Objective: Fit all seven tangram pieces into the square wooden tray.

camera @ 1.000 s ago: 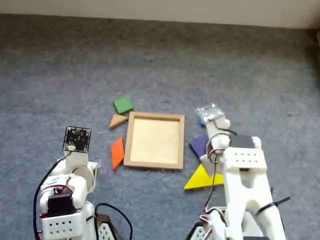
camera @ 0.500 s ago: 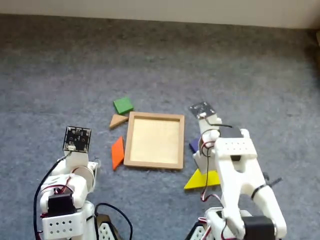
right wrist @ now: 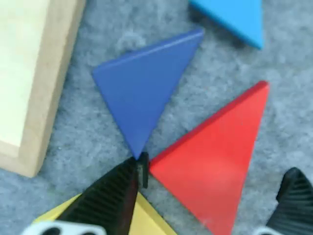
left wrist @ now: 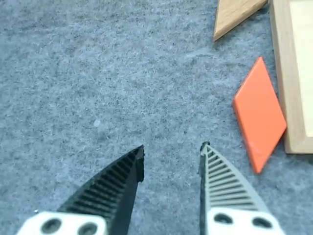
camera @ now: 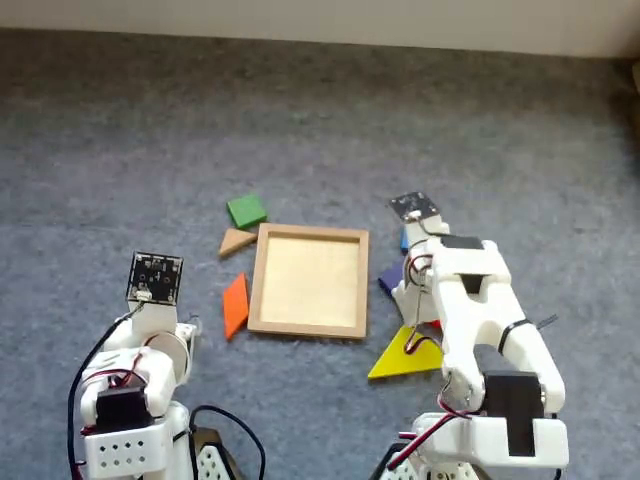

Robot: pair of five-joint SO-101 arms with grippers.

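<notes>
Nearest, the left gripper (left wrist: 171, 147) is hanging low over the grey carpet (camera: 140, 140), its two fingers spread apart above the pile. The right gripper (right wrist: 215, 177) is also standing spread, straddling the red triangle (right wrist: 215, 142). Its black fingertip is sitting where the red piece, the yellow triangle (camera: 395, 362) and the dark blue triangle (right wrist: 142, 88) are nearly meeting.

A little farther out, the square wooden tray (camera: 310, 232) is lying flat between the two arms, and all seven pieces are lying outside it on the carpet. The orange parallelogram (left wrist: 259, 115) is lying just beside its left rim. The dark blue triangle and the light blue piece (right wrist: 234, 14) are lying off its right rim. The tan triangle (camera: 236, 241) and green square (camera: 246, 211) are sitting by its far left corner.

Beyond them the carpet is running wide on both sides, up to a pale strip (camera: 320, 18) along the far edge.
</notes>
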